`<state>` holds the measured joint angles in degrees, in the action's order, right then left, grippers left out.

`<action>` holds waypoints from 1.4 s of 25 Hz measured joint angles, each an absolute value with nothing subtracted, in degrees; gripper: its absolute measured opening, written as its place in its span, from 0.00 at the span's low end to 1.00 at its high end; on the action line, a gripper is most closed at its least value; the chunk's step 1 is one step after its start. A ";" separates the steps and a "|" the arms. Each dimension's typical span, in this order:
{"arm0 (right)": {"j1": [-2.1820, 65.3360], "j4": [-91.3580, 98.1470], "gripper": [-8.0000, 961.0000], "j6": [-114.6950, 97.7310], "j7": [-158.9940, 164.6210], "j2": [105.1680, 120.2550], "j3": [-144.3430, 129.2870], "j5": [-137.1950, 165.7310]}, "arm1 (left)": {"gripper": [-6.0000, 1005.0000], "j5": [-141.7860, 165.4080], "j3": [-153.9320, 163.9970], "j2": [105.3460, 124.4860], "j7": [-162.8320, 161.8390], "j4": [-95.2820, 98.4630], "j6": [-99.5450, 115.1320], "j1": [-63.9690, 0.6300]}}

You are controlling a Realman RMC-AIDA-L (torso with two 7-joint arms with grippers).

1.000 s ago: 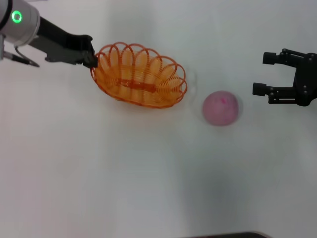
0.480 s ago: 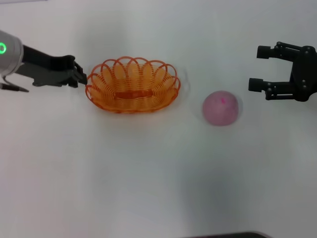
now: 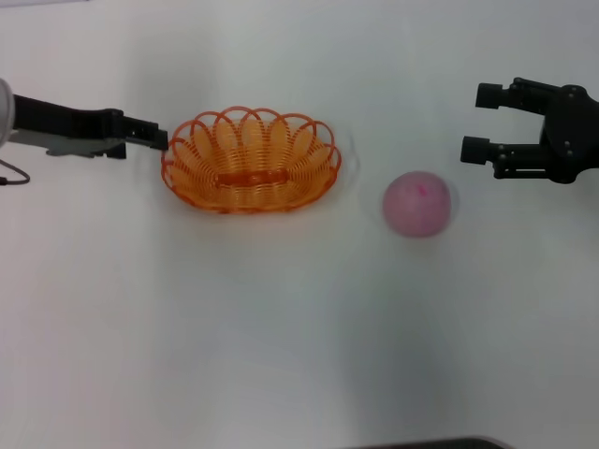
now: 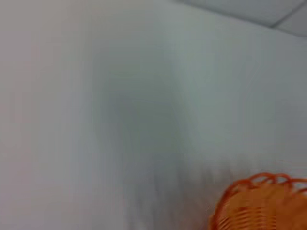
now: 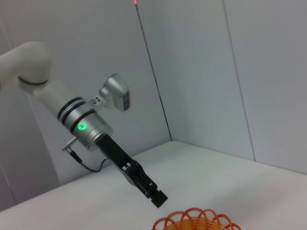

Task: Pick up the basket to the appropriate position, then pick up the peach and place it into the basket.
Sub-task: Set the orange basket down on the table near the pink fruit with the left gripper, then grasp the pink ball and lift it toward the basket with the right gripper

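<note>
The orange wire basket (image 3: pixel 251 161) rests flat on the white table, left of centre; its rim also shows in the left wrist view (image 4: pixel 261 203) and the right wrist view (image 5: pixel 194 221). My left gripper (image 3: pixel 157 137) is at the basket's left rim, open, and in the right wrist view my left gripper (image 5: pixel 156 196) is still down at that rim. The pale pink peach (image 3: pixel 417 203) lies on the table to the right of the basket. Up and to the right of the peach, my right gripper (image 3: pixel 478 123) hovers open with nothing between its fingers.
The white table (image 3: pixel 281 327) stretches bare in front of the basket and peach. A grey wall stands behind the left arm (image 5: pixel 91 129) in the right wrist view. A dark edge shows at the table's near side (image 3: pixel 421 443).
The basket, held tilted a second ago, has been set down flat a little to the left. My left gripper has let go. The right gripper has risen slightly.
</note>
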<state>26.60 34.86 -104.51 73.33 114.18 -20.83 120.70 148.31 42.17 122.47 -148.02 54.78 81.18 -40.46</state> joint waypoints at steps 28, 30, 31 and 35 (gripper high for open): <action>26.88 34.14 0.98 -93.38 85.19 118.19 -16.96 117.43 | 0.75 126.11 40.20 124.04 -81.06 58.07 91.35 -23.30; 26.96 34.16 0.98 -93.35 86.05 117.79 -16.96 117.08 | 0.75 126.35 39.95 123.95 -81.01 57.51 92.31 -22.74; 27.03 34.16 0.98 -93.35 86.28 117.64 -16.96 117.04 | 0.75 126.81 39.90 123.91 -80.98 57.27 92.96 -22.46; 27.27 34.63 0.98 -93.10 86.79 117.37 -16.95 116.98 | 0.75 130.04 39.58 123.97 -80.96 56.26 95.49 -21.85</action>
<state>27.27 34.63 -93.10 86.79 117.37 -16.95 116.98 130.04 39.58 123.97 -80.96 56.26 95.49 -21.85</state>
